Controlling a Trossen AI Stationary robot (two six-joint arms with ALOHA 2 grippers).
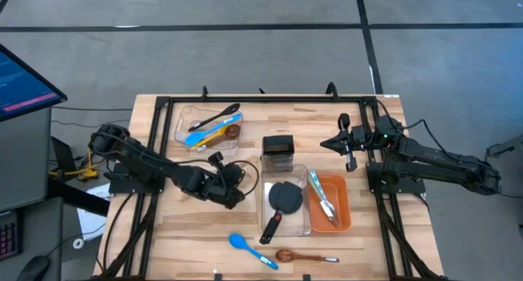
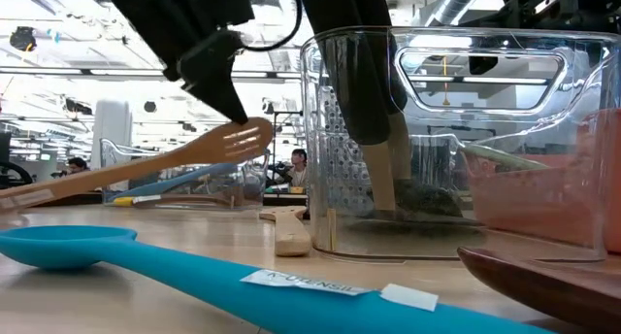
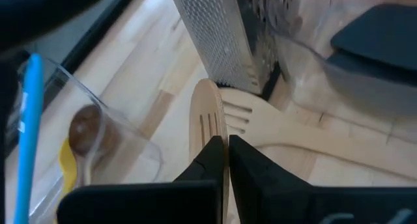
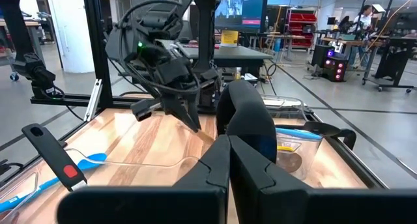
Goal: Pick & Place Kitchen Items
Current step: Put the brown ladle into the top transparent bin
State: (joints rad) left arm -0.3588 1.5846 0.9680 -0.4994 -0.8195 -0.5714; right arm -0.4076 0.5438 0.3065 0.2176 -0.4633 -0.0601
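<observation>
left claw [image 3: 227, 160] at frame centre pinches a slotted wooden spatula [image 3: 210, 113] on edge: light, stiff, smooth, likely to pivot. right claw [image 1: 346, 142] closed, empty.

The wooden table [image 1: 163, 232] carries three bins, a box grater [image 1: 278, 149], a blue spoon [image 1: 249, 247] and a wooden spoon [image 1: 304, 256]

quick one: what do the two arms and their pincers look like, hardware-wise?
Both arms are matte black with chunky jointed links. The left pincer trails looped black cables; in the right wrist view a green light glows on its wrist. The right pincer tapers to a dark point, with a green light behind it. Fingers are flat, black and wedge-shaped.
</observation>
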